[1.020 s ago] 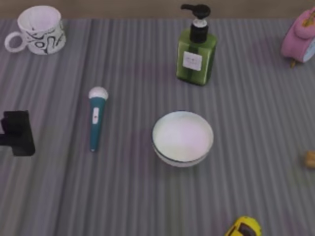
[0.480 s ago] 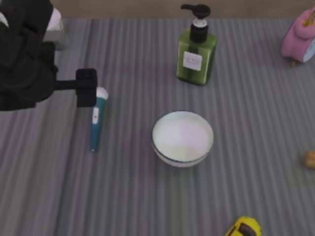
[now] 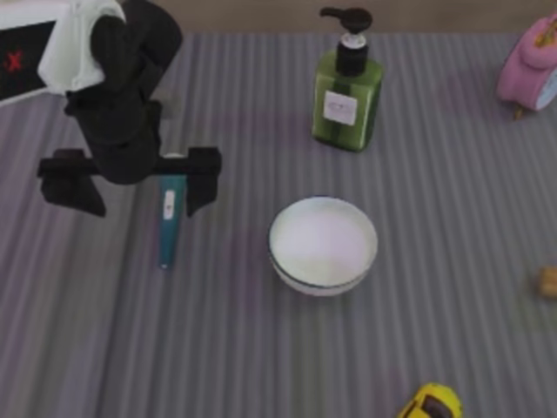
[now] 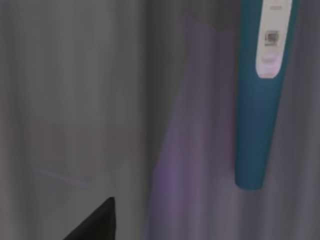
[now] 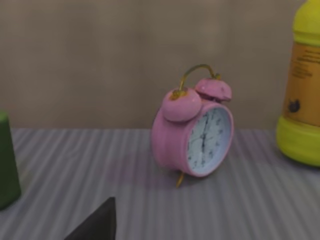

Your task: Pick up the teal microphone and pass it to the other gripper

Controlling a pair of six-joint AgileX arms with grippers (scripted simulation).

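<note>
The teal microphone (image 3: pixel 169 223) lies on the striped table left of centre, its handle pointing toward the front edge. Its white head is hidden under my left arm's black wrist. My left gripper (image 3: pixel 137 181) hovers above the head end, open wide, with the microphone between the fingers and nearer the right-hand one. In the left wrist view the teal handle (image 4: pixel 260 105) with its white button strip shows, and one black fingertip (image 4: pixel 98 224) stands apart from it. My right arm, the other gripper, is outside the top view; one of its fingertips (image 5: pixel 98 222) shows in the right wrist view.
A white bowl (image 3: pixel 323 244) sits right of the microphone. A green pump bottle (image 3: pixel 346 92) stands at the back. A pink alarm clock (image 3: pixel 529 66) is at the back right, a yellow toy car (image 3: pixel 431 403) at the front, and a yellow bottle (image 5: pixel 302 85) beside the clock.
My left arm has swung in from the left edge to above the microphone's head, turning so its open fingers straddle it. It now covers the mug at the back left.
</note>
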